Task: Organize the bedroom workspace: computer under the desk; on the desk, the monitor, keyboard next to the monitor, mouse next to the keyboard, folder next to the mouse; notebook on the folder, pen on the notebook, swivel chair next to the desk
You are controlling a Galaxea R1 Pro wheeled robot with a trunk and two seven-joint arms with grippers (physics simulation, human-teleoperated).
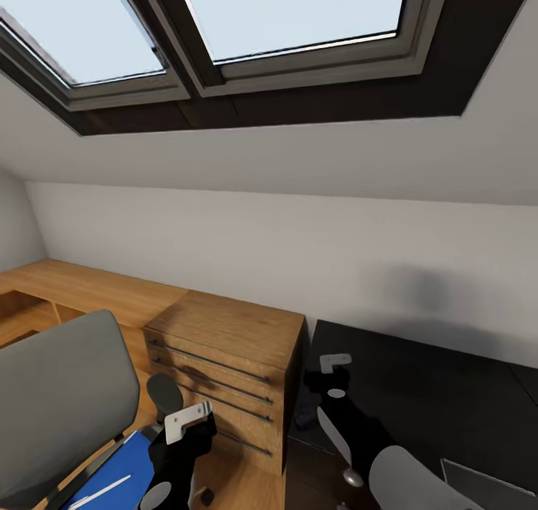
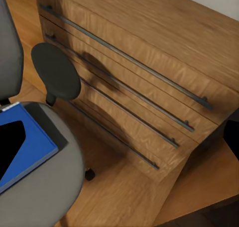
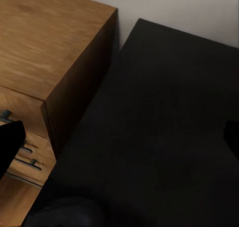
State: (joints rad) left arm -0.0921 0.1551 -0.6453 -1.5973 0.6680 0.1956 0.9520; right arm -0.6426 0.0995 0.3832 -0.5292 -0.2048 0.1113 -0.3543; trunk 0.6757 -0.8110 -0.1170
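Left gripper [image 1: 183, 428] low at 7 o'clock, right gripper [image 1: 334, 379] at 5 o'clock above glossy black desk [image 1: 418, 390]; finger spread of either impossible to judge. Flat bright blue folder [image 2: 30, 142] lying on grey swivel chair [image 1: 60, 398] seat, beside wooden dresser [image 1: 224, 368]; possibly a pen on top.

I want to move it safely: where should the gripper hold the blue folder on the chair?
Grip the folder at its free edge near the seat front, coming from above and the dresser side; it lies flat and thin on the swivel chair.
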